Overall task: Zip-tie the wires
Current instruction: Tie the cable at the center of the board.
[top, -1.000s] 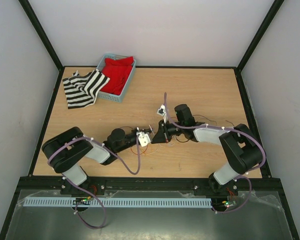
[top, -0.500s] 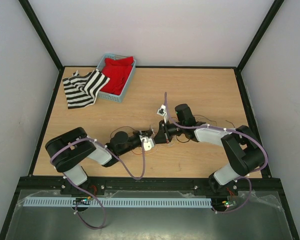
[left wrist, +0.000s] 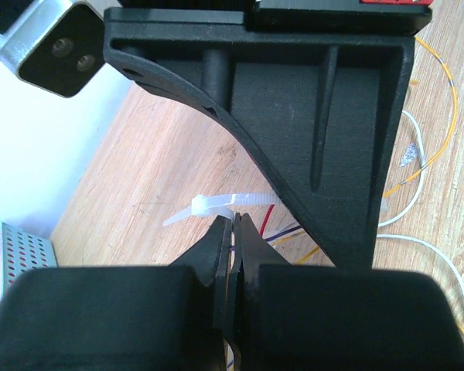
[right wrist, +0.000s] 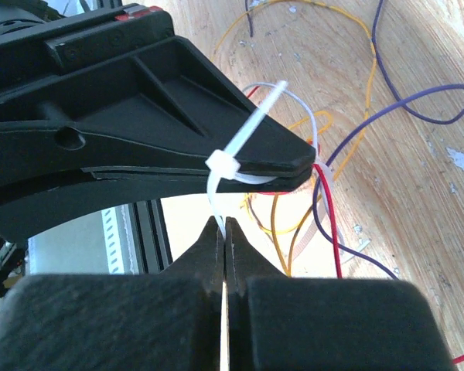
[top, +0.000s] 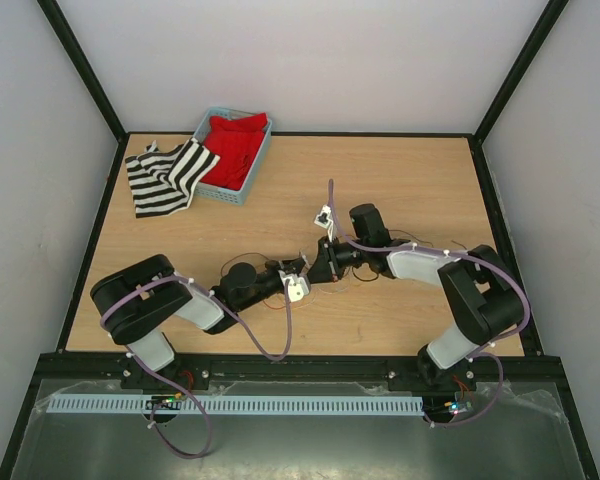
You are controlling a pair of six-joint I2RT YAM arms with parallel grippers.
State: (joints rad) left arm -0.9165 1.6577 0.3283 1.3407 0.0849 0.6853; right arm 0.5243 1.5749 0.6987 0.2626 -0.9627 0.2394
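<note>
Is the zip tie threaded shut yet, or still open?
Threaded: the zip tie strap passes through its head, tip sticking out; the right gripper pinches it.

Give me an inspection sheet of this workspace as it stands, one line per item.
Surface: wooden table, pale specks near the wires.
Job's things: wires loose in loops on the table; zip tie at the bunch.
Clutter: blue basket holding a red cloth, striped cloth beside it, far left.
Grippers: left gripper and right gripper both shut on the zip tie.
Cables: lilac cables looping off both arms.
Surroundings: white walls, black frame, metal tray at the front.
</note>
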